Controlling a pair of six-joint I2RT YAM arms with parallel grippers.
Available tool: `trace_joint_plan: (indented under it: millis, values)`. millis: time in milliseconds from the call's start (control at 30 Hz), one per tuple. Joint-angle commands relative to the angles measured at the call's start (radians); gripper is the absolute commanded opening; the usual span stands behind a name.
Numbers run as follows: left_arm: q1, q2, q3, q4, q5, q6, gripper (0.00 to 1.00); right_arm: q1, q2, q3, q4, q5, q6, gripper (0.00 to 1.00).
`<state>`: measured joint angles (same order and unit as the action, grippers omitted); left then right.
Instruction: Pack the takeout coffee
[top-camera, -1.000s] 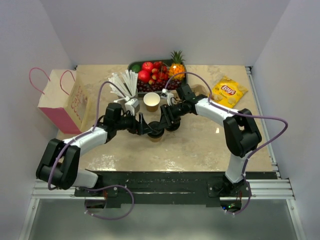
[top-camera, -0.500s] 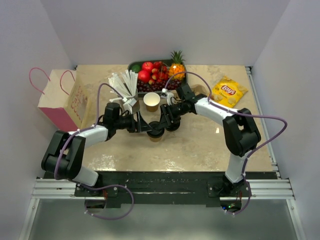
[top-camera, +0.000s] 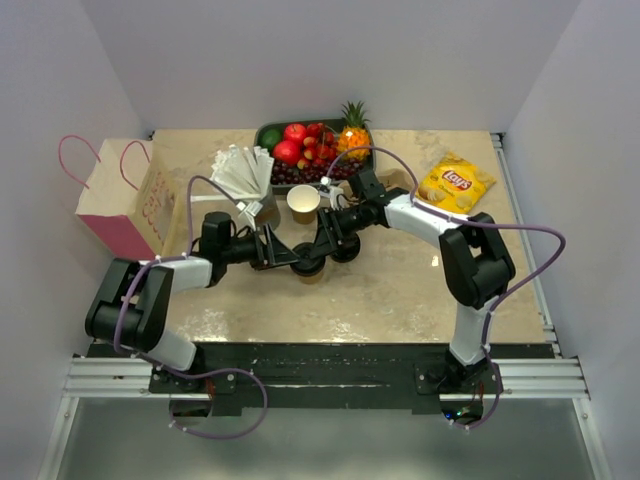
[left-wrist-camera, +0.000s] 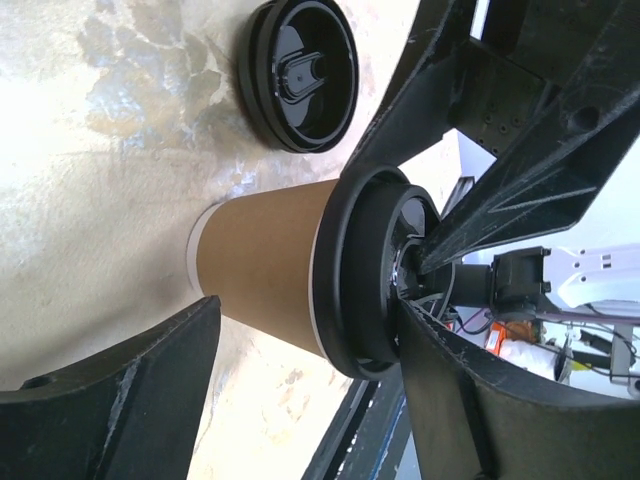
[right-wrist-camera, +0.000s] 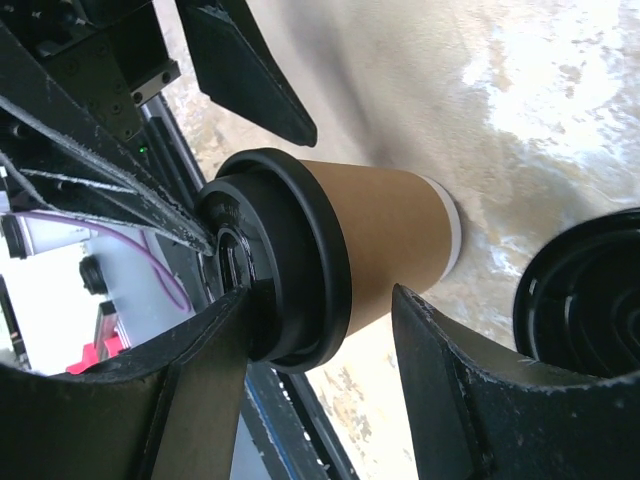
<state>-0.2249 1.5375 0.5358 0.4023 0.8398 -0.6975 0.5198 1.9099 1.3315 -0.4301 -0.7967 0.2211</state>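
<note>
— Where is the takeout coffee (top-camera: 310, 268)?

— It stands upright on the table (top-camera: 420, 290), near the middle, with its black lid (left-wrist-camera: 350, 270) on top. It is just in front of my two arms, between my two grippers.

— What does your left gripper (top-camera: 283, 256) do?

— Its fingers (left-wrist-camera: 130, 400) are spread, one at the lid and the other lower, in front of the brown cup's wall. In the left wrist view there is a gap between one finger and the cup wall. The other finger is very near the lid, and I cannot tell if it touches.

— And the right gripper (top-camera: 322, 243)?

— It is partly open. It reaches from the opposite side, and one finger is at the lid, the other in front of the cup's wall. Beside one finger I see bare table before the cup. The other is close at the lid's rim. Neither gripper pinches anything.

— What is just past the cup?

— The loose black lids (top-camera: 348, 250) lie flat, just beside the coffee, on my right side. A little farther stands an open paper cup (top-camera: 303, 203), white inside.

— And at the back?

— To the left of the open cup is a bundle of white packets (top-camera: 243, 172). At the far edge is a dark tray of fruit (top-camera: 310, 145) with a small pineapple (top-camera: 352, 125). At the far right a yellow chips bag (top-camera: 455, 183) lies flat. At the left edge stands a pink and white paper bag (top-camera: 125, 205).
</note>
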Motion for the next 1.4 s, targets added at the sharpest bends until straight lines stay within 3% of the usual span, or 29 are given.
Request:
trace_joint_plan:
  millis: [0, 200, 667, 867, 1133, 1367]
  values:
    - [0.010, 0.014, -0.065, -0.073, -0.154, 0.082, 0.70, -0.004, 0.024, 0.008, -0.002, 0.074, -0.017, 0.59]
    - [-0.034, -0.100, -0.071, -0.022, -0.156, 0.102, 0.72, -0.006, 0.028, 0.012, -0.002, 0.073, -0.025, 0.59]
    - [-0.033, -0.332, -0.053, -0.220, -0.156, 0.159, 0.74, -0.006, 0.064, 0.034, 0.059, -0.048, 0.011, 0.61]
    - [-0.019, -0.419, -0.059, -0.321, -0.222, 0.145, 0.74, 0.005, 0.095, 0.034, 0.085, -0.091, 0.046, 0.56]
    - [-0.005, -0.430, -0.155, -0.182, -0.182, 0.047, 0.70, 0.032, 0.107, 0.017, 0.096, -0.104, 0.063, 0.54]
    - [0.048, -0.387, -0.160, -0.181, -0.202, -0.008, 0.67, 0.037, 0.113, 0.012, 0.094, -0.104, 0.061, 0.54]
